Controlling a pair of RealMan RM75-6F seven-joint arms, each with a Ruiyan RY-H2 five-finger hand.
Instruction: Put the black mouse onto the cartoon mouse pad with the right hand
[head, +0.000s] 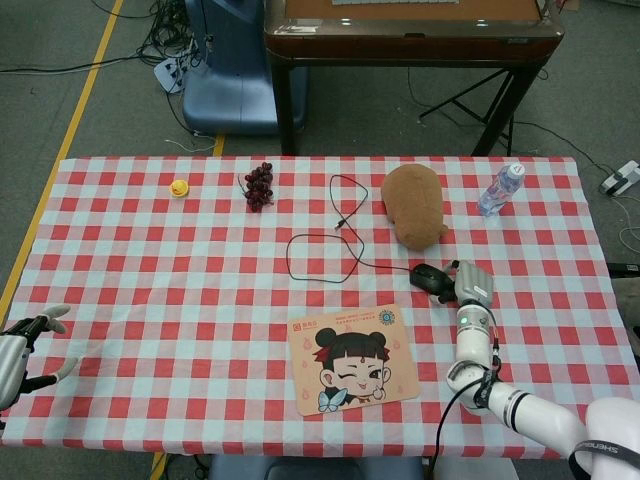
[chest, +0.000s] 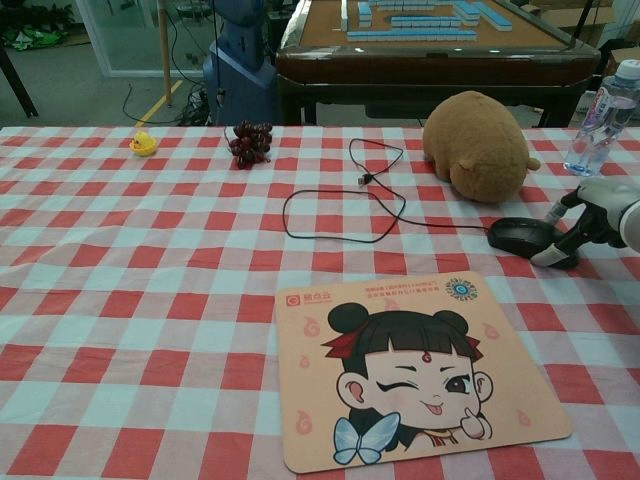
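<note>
A: Where does the black mouse (chest: 521, 235) sit?

B: On the checked tablecloth (chest: 130, 300), beyond the far right corner of the cartoon mouse pad (chest: 415, 370) and apart from it. Its cable (chest: 345, 215) runs left in a loop toward the table's middle. The brown plush toy (chest: 480, 145) lies just behind it.

A: State of the right hand (chest: 595, 212)?

B: At the mouse's right side. In the chest view, one pale fingertip reaches the cloth at the mouse's right end, touching or very nearly so; another finger (chest: 556, 208) stands over the mouse's back. Fingers are parted, not wrapped round the body. Whether the mouse is truly gripped cannot be told. The head view shows the hand (head: 470, 285) hard against the mouse (head: 430, 276).

A: The left hand?

B: Left hand (head: 20, 350) shows only in the head view, at the near left edge, fingers spread, holding nothing.

A: Other items?

B: Water bottle (chest: 603, 115), grapes (chest: 250, 142), a small yellow duck (chest: 144, 143) along the far side.
</note>
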